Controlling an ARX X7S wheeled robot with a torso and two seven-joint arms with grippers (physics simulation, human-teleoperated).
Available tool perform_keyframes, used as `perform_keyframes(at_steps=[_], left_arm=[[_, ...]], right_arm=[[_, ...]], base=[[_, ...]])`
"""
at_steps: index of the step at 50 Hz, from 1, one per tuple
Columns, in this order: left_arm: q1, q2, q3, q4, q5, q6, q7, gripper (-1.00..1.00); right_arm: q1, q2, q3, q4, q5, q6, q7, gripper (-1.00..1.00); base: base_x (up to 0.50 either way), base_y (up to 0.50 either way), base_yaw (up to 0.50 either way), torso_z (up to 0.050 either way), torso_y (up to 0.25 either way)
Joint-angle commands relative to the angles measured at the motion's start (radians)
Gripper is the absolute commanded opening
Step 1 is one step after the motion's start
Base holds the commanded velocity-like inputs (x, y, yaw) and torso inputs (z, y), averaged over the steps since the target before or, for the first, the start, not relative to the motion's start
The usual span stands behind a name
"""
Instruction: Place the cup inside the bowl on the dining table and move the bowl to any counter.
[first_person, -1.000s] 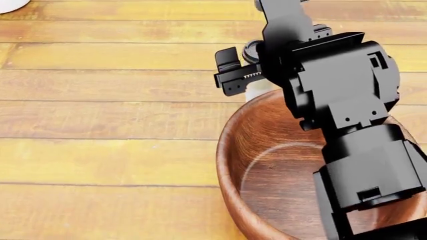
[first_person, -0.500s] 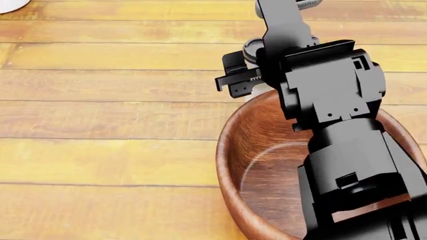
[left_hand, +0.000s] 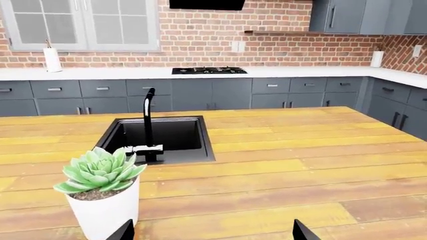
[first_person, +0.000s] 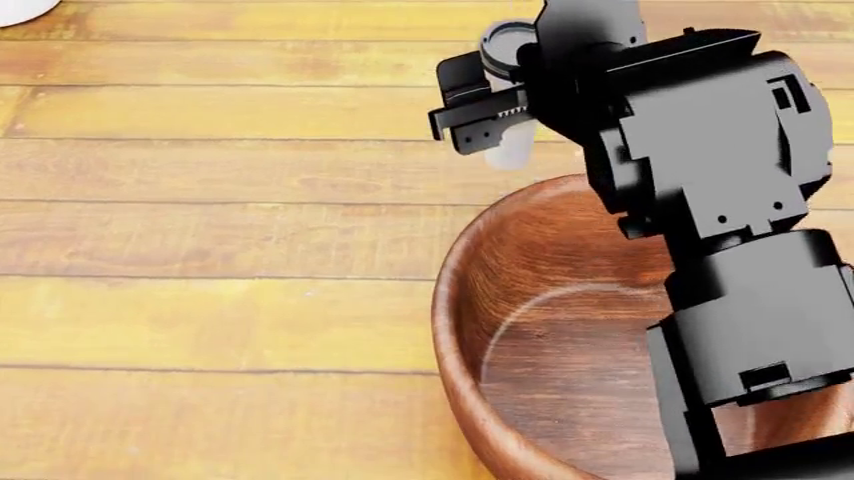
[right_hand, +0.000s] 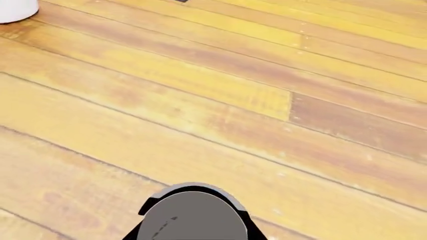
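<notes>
In the head view my right gripper (first_person: 510, 108) is shut on the cup (first_person: 505, 48), a small white paper cup with a black lid, holding it just beyond the far rim of the bowl (first_person: 534, 300). The bowl is large, reddish-brown and wooden. It stands empty on the plank dining table (first_person: 200, 250), and my right arm covers its right side. The right wrist view shows the cup's lid (right_hand: 193, 217) from above, between the jaws. My left gripper (left_hand: 212, 235) is open, with only its two fingertips (left_hand: 125, 232) showing. The white counter (left_hand: 100, 73) runs along the brick wall.
A white pot with a green succulent (left_hand: 103, 197) stands close to my left gripper; its edge also shows in the head view (first_person: 16, 8). Beyond it a black sink (left_hand: 160, 137) with a black faucet (left_hand: 148, 120) is set in a wooden top. A hob (left_hand: 209, 70) sits on the counter.
My right gripper has moved up and away from the bowl's rim with the cup in it. The bowl has not moved.
</notes>
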Motion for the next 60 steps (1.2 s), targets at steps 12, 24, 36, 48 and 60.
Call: perform_keyframes(at_steps=[12, 24, 36, 48, 60], left_arm=[[0.020, -0.002, -0.031, 0.022, -0.025, 0.005, -0.012, 1.00], [0.032, -0.008, -0.038, 0.034, -0.037, 0.001, -0.023, 1.00], [0.032, 0.005, -0.066, 0.011, -0.072, -0.024, -0.079, 1.00], [0.077, -0.045, -0.086, 0.117, -0.118, -0.046, -0.099, 1.00], [0.113, -0.083, -0.157, 0.285, -0.288, -0.140, -0.235, 1.00]], right_arm=[[-0.014, 0.088, 0.033, -0.221, 0.043, 0.141, 0.026, -1.00], [-0.058, 0.116, 0.042, -0.318, 0.074, 0.189, 0.047, -1.00], [-0.047, 0.174, 0.087, -0.454, 0.141, 0.292, 0.066, -1.00], [-0.027, 0.301, 0.247, -0.811, 0.354, 0.603, 0.167, -1.00], [0.068, 0.554, 0.259, -0.901, 0.880, 0.690, 0.415, -1.00]], base=[[0.00, 0.00, 0.00, 0.000, 0.245], [0.00, 0.00, 0.00, 0.000, 0.232], [0.00, 0.00, 0.00, 0.000, 0.149], [0.00, 0.00, 0.00, 0.000, 0.000], [0.00, 0.00, 0.00, 0.000, 0.000]])
